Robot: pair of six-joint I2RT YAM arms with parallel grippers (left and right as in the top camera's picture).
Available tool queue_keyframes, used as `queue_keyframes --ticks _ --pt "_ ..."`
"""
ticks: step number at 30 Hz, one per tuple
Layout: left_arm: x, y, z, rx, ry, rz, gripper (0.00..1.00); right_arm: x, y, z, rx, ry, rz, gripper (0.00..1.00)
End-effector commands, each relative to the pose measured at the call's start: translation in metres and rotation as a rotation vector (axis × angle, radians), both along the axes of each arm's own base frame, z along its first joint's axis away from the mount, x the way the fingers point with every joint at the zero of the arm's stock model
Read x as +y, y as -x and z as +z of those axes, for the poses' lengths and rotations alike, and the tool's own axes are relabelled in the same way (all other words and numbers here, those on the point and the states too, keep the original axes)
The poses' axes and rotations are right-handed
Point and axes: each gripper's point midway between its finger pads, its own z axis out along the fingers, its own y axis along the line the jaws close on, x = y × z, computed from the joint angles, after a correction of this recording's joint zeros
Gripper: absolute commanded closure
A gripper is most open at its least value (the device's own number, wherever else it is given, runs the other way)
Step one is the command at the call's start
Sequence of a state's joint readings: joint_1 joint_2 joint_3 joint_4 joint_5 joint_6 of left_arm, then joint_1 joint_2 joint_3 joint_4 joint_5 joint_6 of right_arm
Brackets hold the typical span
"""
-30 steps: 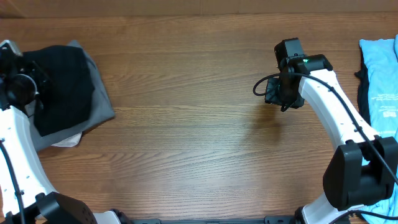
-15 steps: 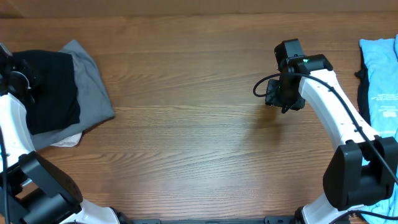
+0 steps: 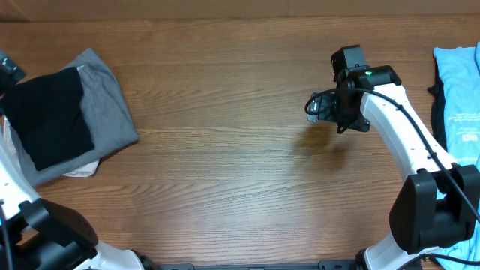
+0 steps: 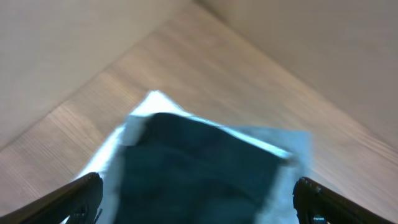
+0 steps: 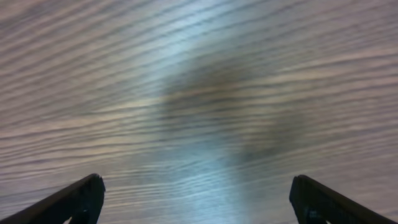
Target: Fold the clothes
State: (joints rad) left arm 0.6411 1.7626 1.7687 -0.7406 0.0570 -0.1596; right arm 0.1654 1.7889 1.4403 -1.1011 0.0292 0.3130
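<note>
The clothes [image 3: 49,116], a black garment folded into a rough rectangle, lie flat at the table's far left on top of grey trousers [image 3: 112,112]. In the left wrist view the black garment [image 4: 199,162] fills the lower middle, with pale grey cloth showing round its edges. My left gripper [image 4: 199,199] hangs above it, open, its fingertips [image 4: 81,193] far apart and holding nothing. In the overhead view it is almost off the left edge. My right gripper [image 3: 322,105] is open over bare wood at the right of centre. The right gripper [image 5: 199,199] has only table under it.
A light-blue garment [image 3: 457,82] lies at the right edge with a dark cloth beside it. A bit of white fabric [image 3: 79,171] pokes out under the grey trousers. The wooden table [image 3: 225,150] runs between the two arms.
My left gripper has opened, let go of the black garment and drawn back toward the left edge; the garment now lies flat. My right gripper has opened wider in place.
</note>
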Motion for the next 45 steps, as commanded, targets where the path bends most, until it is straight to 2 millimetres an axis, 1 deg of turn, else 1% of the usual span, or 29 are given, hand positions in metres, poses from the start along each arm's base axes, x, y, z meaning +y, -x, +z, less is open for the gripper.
queue_keyframes --ticks 1,2,3,4,5,6,7,10,11,12,13,14,15,16,19,21,23,24,25,26,28,29,30,31,32,34,37,41,45 --pt "-0.094 -0.03 0.033 -0.035 0.047 -0.25 0.0 0.034 -0.021 0.019 -0.096 -0.187 0.042 0.0" --pt "-0.11 -0.033 0.029 -0.014 0.053 -0.288 0.0 0.037 -0.024 0.022 -0.11 -0.2 0.05 0.0" --pt "-0.142 -0.036 0.02 0.038 0.066 -0.365 0.0 0.038 -0.03 0.027 -0.134 -0.202 0.065 0.0" --pt "-0.162 -0.035 0.013 0.077 0.076 -0.412 0.0 0.038 -0.035 0.034 -0.159 -0.196 0.097 0.0" --pt "-0.189 -0.032 0.005 0.127 0.09 -0.474 0.0 0.036 -0.04 0.042 -0.18 -0.189 0.108 0.0" --pt "-0.207 -0.028 -0.001 0.166 0.1 -0.518 0.0 0.034 -0.042 0.048 -0.19 -0.185 0.106 0.0" --pt "-0.236 -0.017 -0.011 0.241 0.123 -0.583 0.0 0.027 -0.047 0.063 -0.209 -0.174 0.1 0.0" --pt "-0.29 0.022 -0.033 0.435 0.191 -0.688 0.0 0.011 -0.047 0.102 -0.237 -0.169 0.065 0.0" --pt "-0.298 0.033 -0.037 0.481 0.212 -0.69 0.0 0.009 -0.045 0.109 -0.24 -0.168 0.059 0.0" --pt "-0.304 0.048 -0.041 0.543 0.232 -0.675 0.0 0.003 -0.039 0.124 -0.253 -0.166 0.048 0.0" --pt "-0.303 0.06 -0.045 0.599 0.232 -0.636 0.0 0.0 -0.034 0.131 -0.262 -0.162 0.046 0.0" --pt "-0.298 0.076 -0.046 0.664 0.223 -0.581 0.0 -0.008 -0.023 0.144 -0.278 -0.135 0.036 0.0" --pt "-0.297 0.08 -0.045 0.677 0.223 -0.576 0.0 -0.011 -0.019 0.147 -0.281 -0.122 0.033 0.0" --pt "-0.296 0.092 -0.042 0.696 0.224 -0.572 0.0 -0.019 -0.009 0.16 -0.312 -0.084 0.019 0.0" --pt "-0.296 0.106 -0.026 0.647 0.201 -0.575 0.0 -0.021 0.01 0.189 -0.387 -0.083 0.021 0.0" --pt "-0.296 0.115 -0.005 0.538 0.168 -0.584 0.0 -0.022 0.027 0.212 -0.473 -0.089 0.023 0.0" --pt "-0.296 0.119 0.012 0.43 0.136 -0.59 0.0 -0.023 0.039 0.225 -0.536 -0.093 0.025 0.0" --pt "-0.296 0.124 0.028 0.322 0.103 -0.595 0.0 -0.024 0.052 0.238 -0.612 -0.091 0.043 0.0" --pt "-0.296 0.13 0.04 0.223 0.074 -0.597 0.0 -0.025 0.065 0.245 -0.685 -0.081 0.069 0.0" --pt "-0.296 0.134 0.045 0.175 0.059 -0.598 0.0 -0.025 0.072 0.247 -0.717 -0.079 0.076 0.0" --pt "-0.296 0.146 0.053 0.057 0.03 -0.593 0.0 -0.027 0.091 0.244 -0.789 -0.072 0.092 0.0" --pt "-0.296 0.154 0.052 0.006 0.032 -0.58 0.0 -0.03 0.105 0.237 -0.826 -0.065 0.09 0.0" --pt "-0.296 0.161 0.047 -0.016 0.038 -0.569 0.0 -0.031 0.111 0.232 -0.838 -0.061 0.086 0.0" --pt "-0.295 0.168 0.038 -0.032 0.033 -0.565 0.0 -0.035 0.125 0.221 -0.845 -0.048 0.077 0.0" --pt "-0.295 0.173 0.03 -0.043 0.034 -0.563 0.0 -0.036 0.133 0.212 -0.836 -0.047 0.076 0.0" --pt "-0.296 0.177 0.02 -0.048 0.061 -0.544 0.0 -0.037 0.148 0.195 -0.791 -0.045 0.077 0.0" --pt "-0.295 0.184 0.002 0.017 0.08 -0.54 0.0 -0.038 0.168 0.172 -0.678 -0.041 0.077 0.0" --pt "-0.295 0.196 -0.016 0.109 0.105 -0.535 0.0 -0.04 0.186 0.151 -0.561 -0.036 0.078 0.0" --pt "-0.295 0.199 -0.021 0.137 0.112 -0.534 0.0 -0.04 0.189 0.149 -0.544 -0.036 0.078 0.0"
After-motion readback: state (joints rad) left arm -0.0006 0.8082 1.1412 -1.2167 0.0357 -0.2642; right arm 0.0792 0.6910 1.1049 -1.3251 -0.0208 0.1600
